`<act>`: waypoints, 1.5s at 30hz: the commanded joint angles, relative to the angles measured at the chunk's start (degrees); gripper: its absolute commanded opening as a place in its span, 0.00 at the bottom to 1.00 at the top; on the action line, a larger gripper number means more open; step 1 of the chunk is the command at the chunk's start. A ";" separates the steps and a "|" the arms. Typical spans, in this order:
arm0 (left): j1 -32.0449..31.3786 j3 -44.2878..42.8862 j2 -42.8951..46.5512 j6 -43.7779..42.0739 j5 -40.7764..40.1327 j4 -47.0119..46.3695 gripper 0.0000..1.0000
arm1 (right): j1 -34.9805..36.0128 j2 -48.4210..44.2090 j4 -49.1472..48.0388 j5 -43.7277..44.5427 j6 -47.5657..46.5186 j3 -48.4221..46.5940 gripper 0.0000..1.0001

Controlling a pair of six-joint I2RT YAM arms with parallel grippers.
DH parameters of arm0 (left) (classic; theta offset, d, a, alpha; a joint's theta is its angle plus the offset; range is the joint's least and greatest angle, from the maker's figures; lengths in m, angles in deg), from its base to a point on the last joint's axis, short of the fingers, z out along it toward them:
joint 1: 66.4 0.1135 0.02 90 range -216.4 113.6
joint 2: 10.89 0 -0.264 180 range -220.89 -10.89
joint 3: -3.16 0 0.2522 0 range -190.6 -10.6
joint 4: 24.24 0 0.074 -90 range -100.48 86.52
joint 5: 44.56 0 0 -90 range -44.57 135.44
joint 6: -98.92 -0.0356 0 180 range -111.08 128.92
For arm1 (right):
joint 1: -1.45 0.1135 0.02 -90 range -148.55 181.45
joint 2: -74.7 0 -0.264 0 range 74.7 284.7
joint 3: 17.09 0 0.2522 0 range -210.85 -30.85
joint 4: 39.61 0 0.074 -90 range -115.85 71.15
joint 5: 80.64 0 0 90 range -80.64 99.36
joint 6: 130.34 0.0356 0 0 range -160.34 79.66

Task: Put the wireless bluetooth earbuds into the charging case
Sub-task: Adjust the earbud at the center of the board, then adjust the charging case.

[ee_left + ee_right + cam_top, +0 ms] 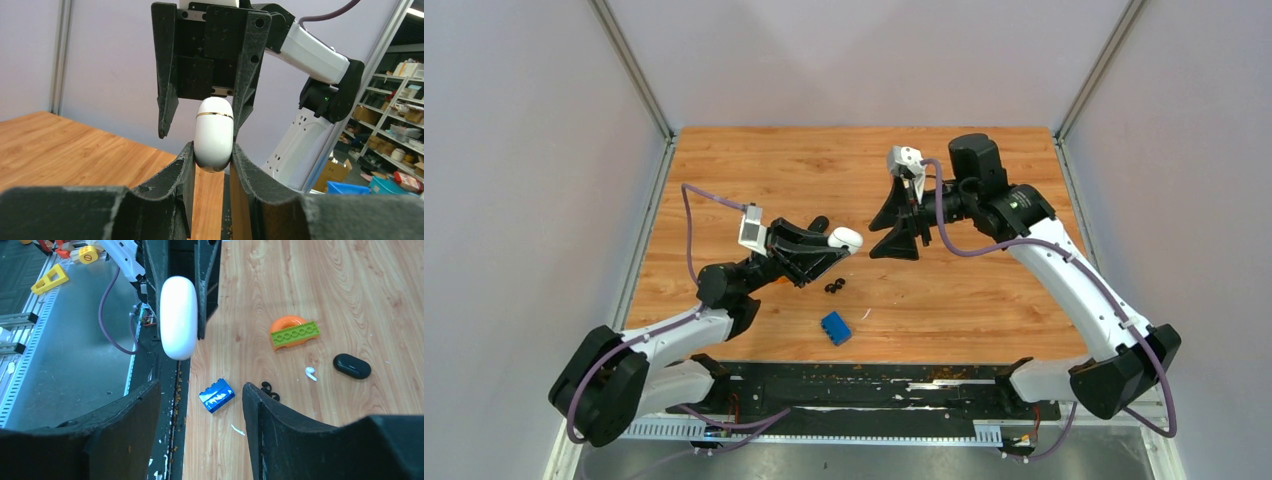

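Left jaws grip white case (214,132).

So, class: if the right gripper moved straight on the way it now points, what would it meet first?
Probably the white charging case, clamped in the left gripper: it sits directly ahead, between the open fingers of the right gripper. Depth is unclear.
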 commanded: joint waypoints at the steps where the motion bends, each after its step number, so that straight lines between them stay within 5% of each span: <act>1: -0.24 -0.11 -1.54 1.85 0.15 -6.71 0.00 | 1.83 1.38 -1.68 -0.17 1.53 -3.48 0.60; 27: -0.22 0.00 -4.31 1.45 0.95 -7.28 0.00 | 4.74 4.43 -4.87 -1.41 5.65 -4.38 0.47; 31: -0.22 -0.02 -4.05 0.92 1.14 -6.17 0.00 | 4.86 4.43 -4.82 -2.18 5.62 -4.41 0.29; 33: -0.24 -0.02 -3.37 -0.19 1.09 -3.94 0.10 | 4.85 4.29 -2.94 -2.00 4.02 -4.84 0.18; 36: -0.25 -0.02 0.39 -5.42 0.85 5.45 0.33 | 4.90 4.10 3.86 1.24 -3.18 -6.03 0.08; 38: -0.25 -0.69 5.12 -12.90 1.44 20.49 0.43 | 4.90 4.08 9.44 4.34 -9.45 -6.85 0.05; 42: -0.79 -5.06 15.11 -35.47 0.74 51.95 0.56 | 4.85 4.96 18.57 10.48 -19.95 -7.85 0.01; 45: -2.87 -5.97 18.52 -43.16 -1.91 60.80 0.59 | 4.89 5.59 21.43 14.14 -23.65 -7.77 0.01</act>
